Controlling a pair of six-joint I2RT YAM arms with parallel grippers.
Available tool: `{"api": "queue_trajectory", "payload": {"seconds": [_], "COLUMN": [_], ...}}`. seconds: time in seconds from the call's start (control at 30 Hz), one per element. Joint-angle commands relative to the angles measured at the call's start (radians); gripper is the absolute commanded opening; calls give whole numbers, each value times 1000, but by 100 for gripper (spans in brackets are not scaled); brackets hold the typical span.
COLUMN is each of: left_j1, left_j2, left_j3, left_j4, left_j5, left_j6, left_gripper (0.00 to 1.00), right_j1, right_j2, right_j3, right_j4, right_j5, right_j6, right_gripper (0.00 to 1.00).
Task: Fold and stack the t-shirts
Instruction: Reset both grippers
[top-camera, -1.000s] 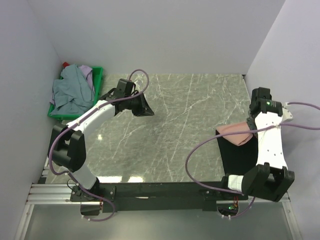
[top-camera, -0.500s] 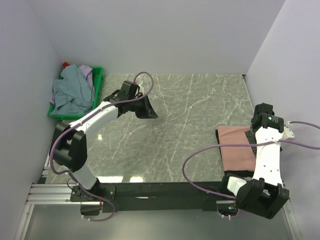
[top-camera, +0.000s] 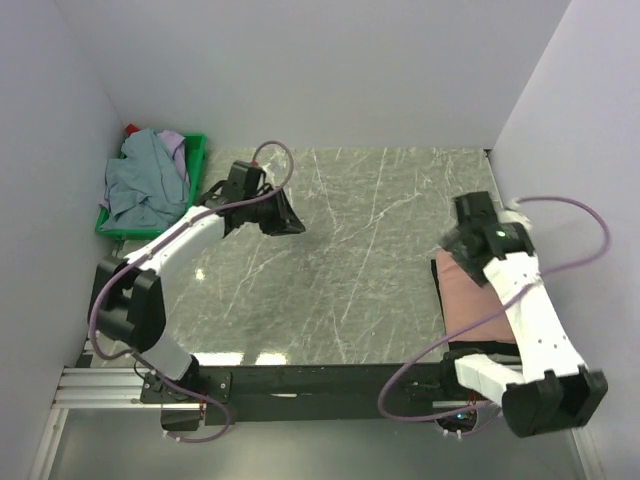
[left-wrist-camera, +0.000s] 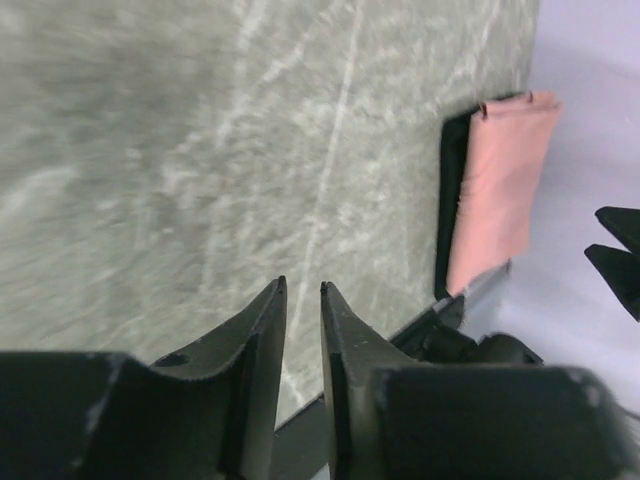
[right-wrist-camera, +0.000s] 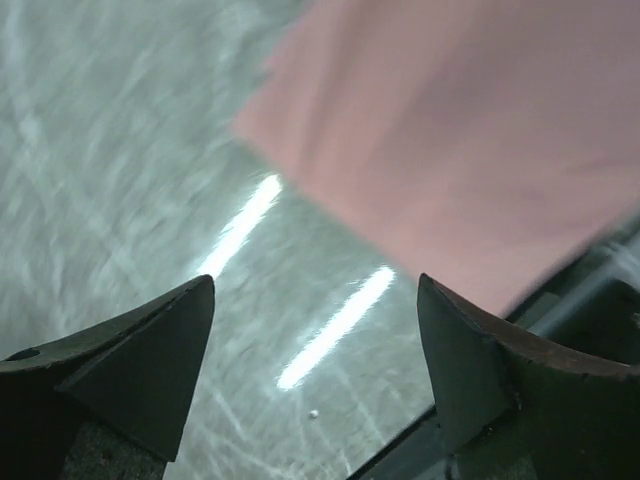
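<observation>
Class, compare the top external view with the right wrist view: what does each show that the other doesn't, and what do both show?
Only the top external view: the green crate holding crumpled shirts, and the left gripper over the marbled table. Only the right wrist view: the right gripper up close, its jaws wide apart and empty. Both: the salmon-pink shirt and the table.

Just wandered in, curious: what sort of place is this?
Probably a robotics lab test cell: left arm and right arm bolted at a walled-in table, green crate of crumpled t-shirts.
</observation>
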Motion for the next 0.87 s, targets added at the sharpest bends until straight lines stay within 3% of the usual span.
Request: {"api": "queue_trajectory", "payload": {"seconds": [0.0, 0.13, 0.4, 0.6, 0.83], "left_j1": [30, 77, 106, 110, 111], "left_j2": [-132, -228, -439, -524, -584], "left_j3": [-38, -104, -223, -262, -277], "left_j4": [-13, -36, -87, -101, -99], "left_j5": [-86, -163, -376, -449, -490], "left_j6": [55, 84, 132, 132, 107], "left_gripper": [27, 29, 34, 35, 36], "right_j1": [156, 379, 574, 585, 585], "right_j2": [65, 139, 206, 173, 137], "right_j3": [46, 58, 66, -39, -84], "right_j4": [156, 304, 612, 791, 842], "right_j5": [19, 27, 4, -79, -88], "right_j6": [50, 21, -143, -229, -273], "right_gripper": [88, 89, 91, 92, 93]}}
